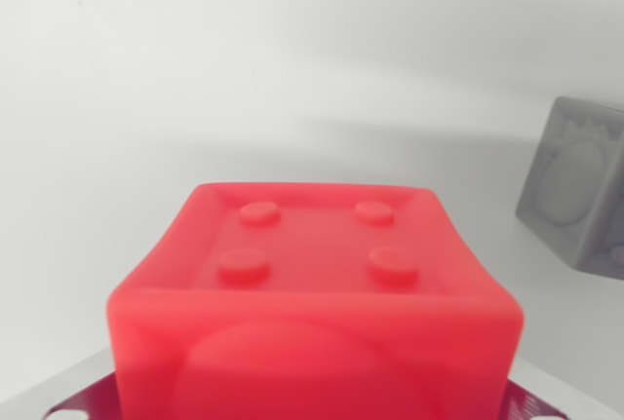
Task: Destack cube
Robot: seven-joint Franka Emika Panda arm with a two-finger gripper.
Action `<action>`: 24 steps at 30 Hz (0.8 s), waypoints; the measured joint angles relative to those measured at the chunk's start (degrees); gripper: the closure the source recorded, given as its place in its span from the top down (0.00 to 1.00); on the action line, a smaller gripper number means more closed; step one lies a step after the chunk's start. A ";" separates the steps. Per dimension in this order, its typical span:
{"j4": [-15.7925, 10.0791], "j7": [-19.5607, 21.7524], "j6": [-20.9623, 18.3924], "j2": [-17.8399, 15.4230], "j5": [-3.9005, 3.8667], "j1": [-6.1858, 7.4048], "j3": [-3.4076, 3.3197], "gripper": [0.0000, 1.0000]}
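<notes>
Red cube [314,313] close under the camera, filling the lower middle of the wrist view. Top face turned upward and toward the lens, slightly sunken inside a raised rim, carrying four round studs [318,240] in a square pattern. Front face toward the bottom edge, marked with a large round bulge cut off by the frame. No long axis to speak of: sides roughly equal, edges running square to the view, one pair left to right, the other pair away from the camera. Upright, not tilted as far as can be told.

Grey cube [577,186] at the wrist view's right edge, well apart from the red one, partly cut off, turned at an angle, a round embossed shape on its visible face. Resting on the pale counter [195,98].

Beneath the red cube, dark red and pale grey parts [73,396] at the bottom corners, too cropped to identify. Gripper opening and grasp: cannot tell from this view.
</notes>
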 joint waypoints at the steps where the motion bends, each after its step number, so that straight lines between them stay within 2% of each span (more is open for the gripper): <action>1: -0.19 0.11 0.11 -0.09 -0.04 0.18 0.06 0.00; 24: -3.56 2.63 2.30 -1.26 -0.72 4.16 1.29 0.00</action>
